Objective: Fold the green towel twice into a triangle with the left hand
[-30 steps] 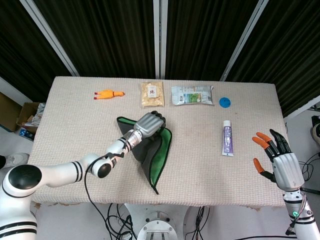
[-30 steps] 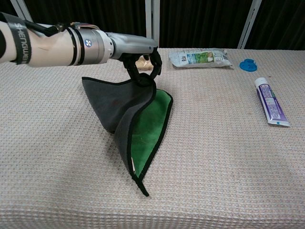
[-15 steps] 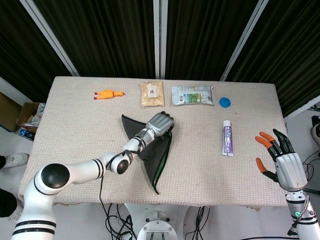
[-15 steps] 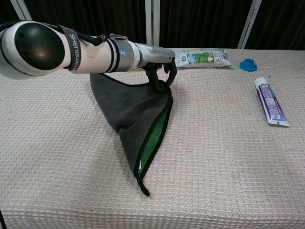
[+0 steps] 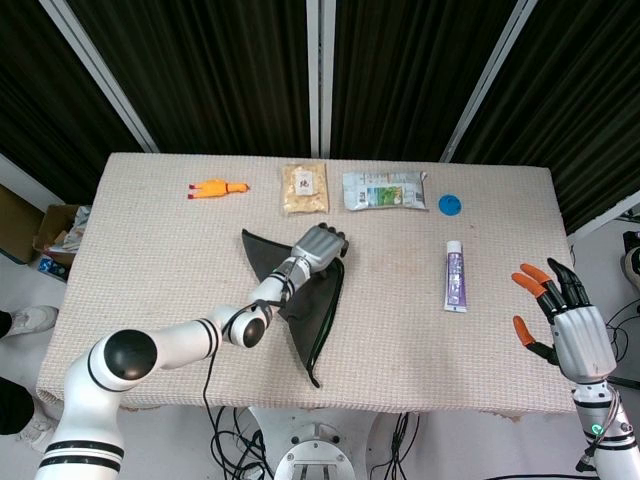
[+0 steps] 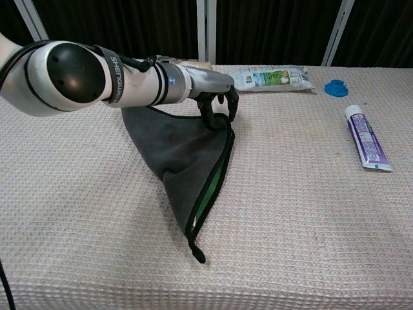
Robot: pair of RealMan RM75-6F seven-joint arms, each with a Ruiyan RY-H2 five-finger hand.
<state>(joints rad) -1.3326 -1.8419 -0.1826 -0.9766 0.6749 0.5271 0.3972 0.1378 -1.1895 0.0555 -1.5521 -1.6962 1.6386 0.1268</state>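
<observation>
My left hand releases a corner of the green, grey-backed towel mid-counter, with the second fold laid over. Next I draw my open left hand away from the folded towel.

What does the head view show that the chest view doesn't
Only the head view shows the right hand, open beyond the table's right edge, the orange rubber chicken toy and the whole beige snack packet. Only the chest view shows the left hand's fingers releasing the towel's black-edged corner. Both show the green towel, purple-white tube and blue cap.
</observation>
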